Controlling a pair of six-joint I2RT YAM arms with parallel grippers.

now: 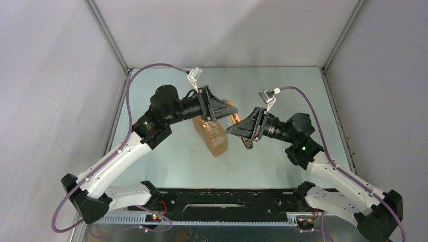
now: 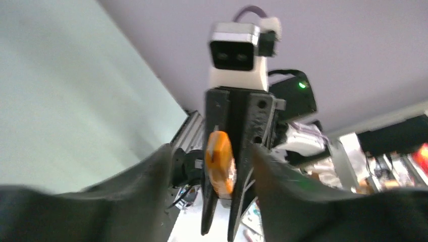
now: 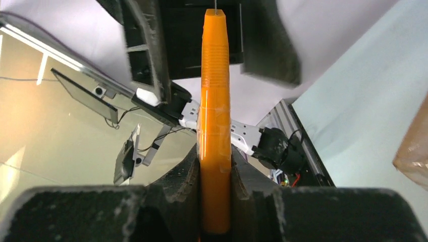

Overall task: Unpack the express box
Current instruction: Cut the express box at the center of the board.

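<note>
The express box [image 1: 214, 138], a small brown cardboard parcel, stands on the table under the left arm's wrist; one brown corner of it shows at the right edge of the right wrist view [image 3: 415, 146]. My right gripper [image 1: 234, 129] is shut on the slim orange utility knife [image 3: 215, 126] and holds it in the air beside the box. My left gripper [image 1: 230, 109] is open, with its fingers [image 3: 146, 45] spread on both sides of the knife's far end. In the left wrist view the knife [image 2: 220, 164] sits between the right gripper's black fingers.
The arm bases and a black rail [image 1: 227, 199] run along the near edge. Grey walls with metal frame posts [image 1: 108, 38] enclose the table at the back and sides.
</note>
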